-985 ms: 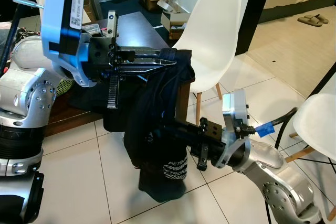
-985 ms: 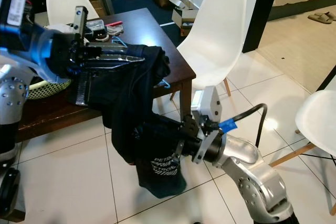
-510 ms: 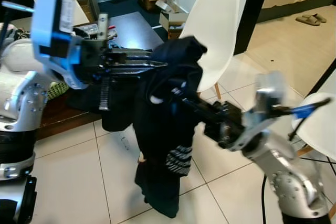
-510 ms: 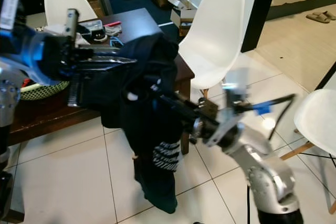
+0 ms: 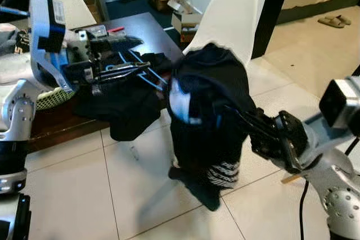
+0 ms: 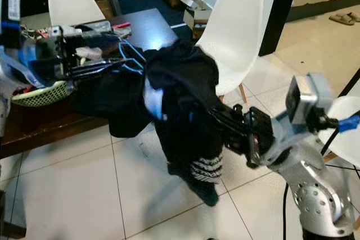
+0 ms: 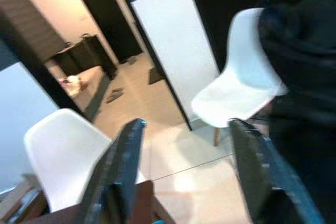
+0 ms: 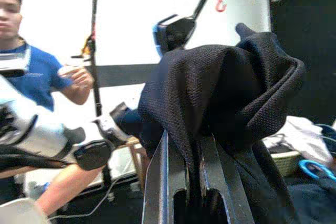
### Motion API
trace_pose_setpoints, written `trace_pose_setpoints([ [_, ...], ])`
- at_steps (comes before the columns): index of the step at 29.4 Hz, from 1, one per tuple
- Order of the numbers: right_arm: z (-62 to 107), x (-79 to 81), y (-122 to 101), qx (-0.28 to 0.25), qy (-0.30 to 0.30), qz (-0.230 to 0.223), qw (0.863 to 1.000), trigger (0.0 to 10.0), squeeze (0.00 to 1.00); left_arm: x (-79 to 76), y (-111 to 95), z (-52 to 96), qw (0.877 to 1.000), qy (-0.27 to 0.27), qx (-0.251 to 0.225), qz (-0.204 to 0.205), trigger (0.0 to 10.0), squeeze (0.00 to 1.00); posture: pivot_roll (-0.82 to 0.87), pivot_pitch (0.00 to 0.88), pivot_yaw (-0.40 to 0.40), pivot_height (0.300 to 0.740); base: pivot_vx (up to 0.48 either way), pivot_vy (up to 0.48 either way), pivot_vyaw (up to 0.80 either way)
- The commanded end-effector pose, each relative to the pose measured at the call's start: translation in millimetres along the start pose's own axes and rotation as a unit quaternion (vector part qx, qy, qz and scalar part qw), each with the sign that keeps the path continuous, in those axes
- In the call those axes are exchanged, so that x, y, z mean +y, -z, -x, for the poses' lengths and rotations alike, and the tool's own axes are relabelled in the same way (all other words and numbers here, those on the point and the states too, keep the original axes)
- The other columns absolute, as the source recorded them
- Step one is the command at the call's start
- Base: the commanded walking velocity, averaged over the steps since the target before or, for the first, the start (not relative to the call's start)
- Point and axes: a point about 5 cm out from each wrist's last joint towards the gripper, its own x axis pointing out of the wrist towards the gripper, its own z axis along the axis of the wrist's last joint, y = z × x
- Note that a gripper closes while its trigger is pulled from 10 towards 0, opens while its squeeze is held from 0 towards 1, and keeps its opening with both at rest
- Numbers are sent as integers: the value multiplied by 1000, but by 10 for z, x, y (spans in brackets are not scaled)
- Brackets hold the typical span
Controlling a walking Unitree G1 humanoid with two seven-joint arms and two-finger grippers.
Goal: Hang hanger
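A black garment point(image 5: 211, 102) with a white-striped hem hangs in a bunch over my right gripper point(image 8: 184, 142), whose two fingers are shut on the cloth, out in front of me above the floor tiles. My left gripper point(image 5: 140, 54) is raised over the table edge to the left of the garment, its fingers point(image 7: 123, 161) spread open with nothing between them. A blue wire hanger point(image 6: 129, 54) sits at the left gripper's fingers, touching the garment's left side; it lies on the table, not held.
A dark wooden table point(image 5: 149, 26) holds a green basket point(image 5: 50, 96), and more dark cloth point(image 5: 124, 111) hangs off its edge. A white chair point(image 5: 228, 18) stands behind the garment, another point(image 6: 346, 122) at the right. A person in a blue shirt point(image 8: 31, 77) is nearby.
The right gripper has swung up and right, carrying the garment off the left gripper. The left gripper's fingers have come apart and the blue hanger is now uncovered.
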Motion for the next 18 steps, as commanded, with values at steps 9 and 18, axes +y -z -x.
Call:
trace_pose_setpoints([
  [9,-98,-195,42,-17,89,21,996,0,0,145,-139,132,996,-83,-37,-10,10000,1000,13,115,59,740,0,0,0],
  [18,-259,-649,129,-24,270,36,962,0,0,-598,209,-202,977,-75,-121,159,10000,1000,17,118,58,740,0,0,0],
])
